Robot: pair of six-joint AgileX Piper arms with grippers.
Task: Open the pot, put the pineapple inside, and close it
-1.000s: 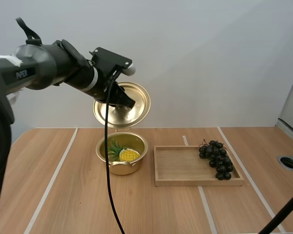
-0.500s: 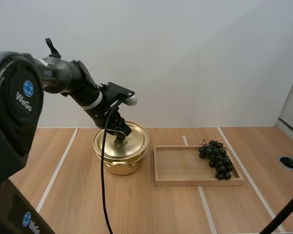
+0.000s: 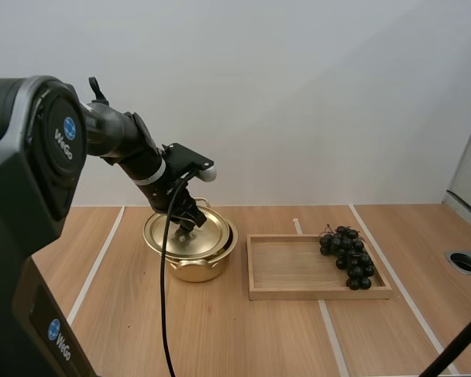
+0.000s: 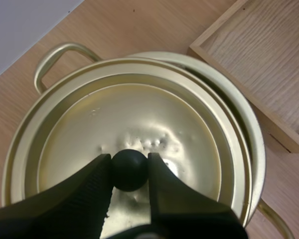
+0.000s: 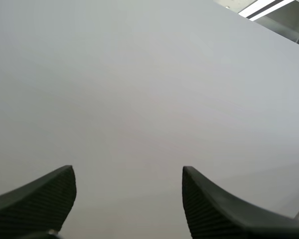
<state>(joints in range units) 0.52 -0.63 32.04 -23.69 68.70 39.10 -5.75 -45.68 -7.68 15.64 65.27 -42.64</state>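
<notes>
**Wooden table (image 3: 102,314): lid (image 3: 210,236) lands on the pot (image 3: 198,269), slightly askew**

Beside the pot stands the wooden tray (image 3: 298,292), with the bunch of grapes (image 3: 348,256) at its right end. A second ago the lid hung tilted over the open pot, with the pineapple in plain sight inside. Now it rests on the pot, shifted away from the tray, so the pot's rim shows on that side. The left gripper (image 4: 129,167) pinches the black knob (image 4: 129,173); the right gripper (image 5: 128,172) stands wide and empty. The pineapple is covered — closing looks nearly done, with only centring the lid and letting go left.
</notes>
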